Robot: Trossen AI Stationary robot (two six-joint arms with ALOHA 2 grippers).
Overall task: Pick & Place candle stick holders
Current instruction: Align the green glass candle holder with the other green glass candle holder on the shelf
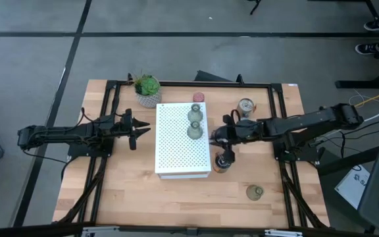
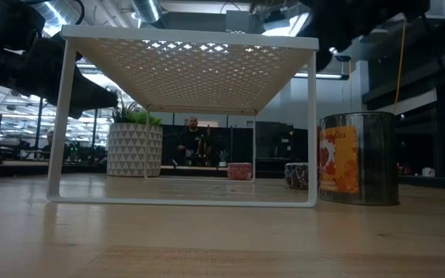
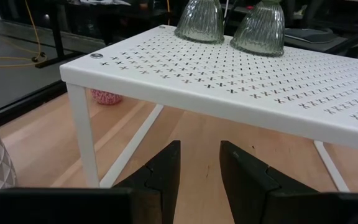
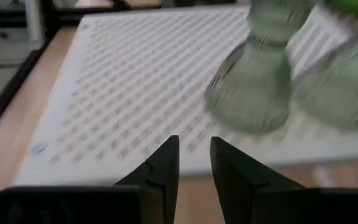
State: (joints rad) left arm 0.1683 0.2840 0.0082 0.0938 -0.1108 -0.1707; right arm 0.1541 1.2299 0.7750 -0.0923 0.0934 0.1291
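Plant (image 1: 148, 86) behind shelf (image 1: 176, 148), tin (image 2: 359, 158) beside it

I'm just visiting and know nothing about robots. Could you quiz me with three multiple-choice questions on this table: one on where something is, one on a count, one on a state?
1. Where does the potted plant stand?
A. On the white rack
B. On the table, by the rack's far left corner
C. In the right gripper

2. How many green glass holders stand on top of the white rack?
A. None
B. Two
C. Five

3. How is the right gripper?
A. Slightly open, holding nothing
C. Shut on the plant
B. Shut on a glass holder

Answers:
1 B, the high view shows it off the rack.
2 B, the pair shows near the rack's far right edge.
3 A, its wrist view shows an empty gap between the fingers.
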